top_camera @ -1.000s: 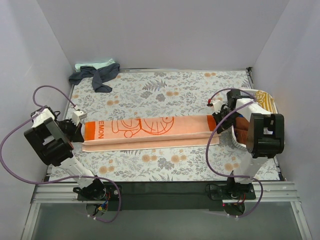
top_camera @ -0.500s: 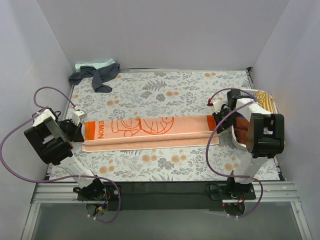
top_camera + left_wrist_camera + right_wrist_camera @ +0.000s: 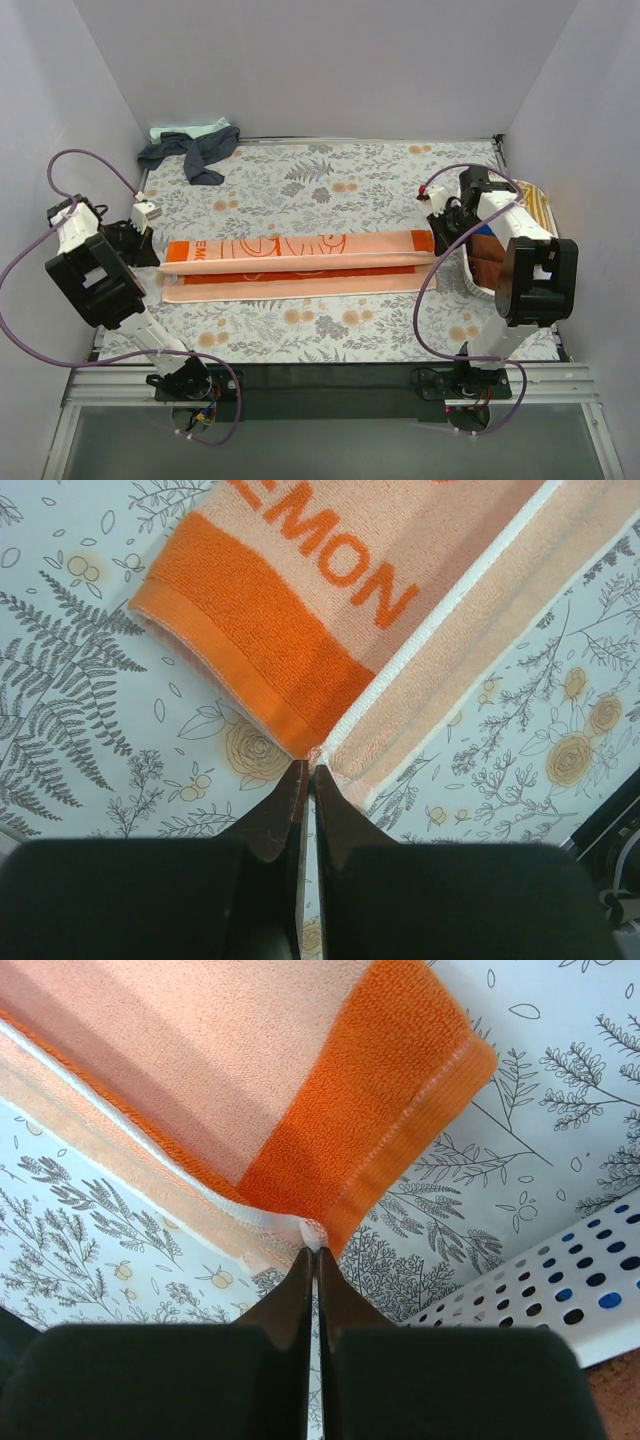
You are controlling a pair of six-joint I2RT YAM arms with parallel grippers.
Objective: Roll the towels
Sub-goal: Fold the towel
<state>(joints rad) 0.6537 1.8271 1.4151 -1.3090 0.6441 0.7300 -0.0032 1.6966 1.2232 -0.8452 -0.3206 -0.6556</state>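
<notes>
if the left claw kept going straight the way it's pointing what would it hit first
The orange towel: the left claw is shut on its corner, and the cloth runs on straight ahead of it. Its height above the floral covering is unclear.

A long towel point(image 3: 300, 262) stretches across the counter point(image 3: 330, 190); crumpled towels point(image 3: 195, 152) lie behind it (far left corner), a basket point(image 3: 540, 1290) at right.

Orange letters "EMON", first letter cropped, on orange towel point(image 3: 300, 630), pale band
</notes>
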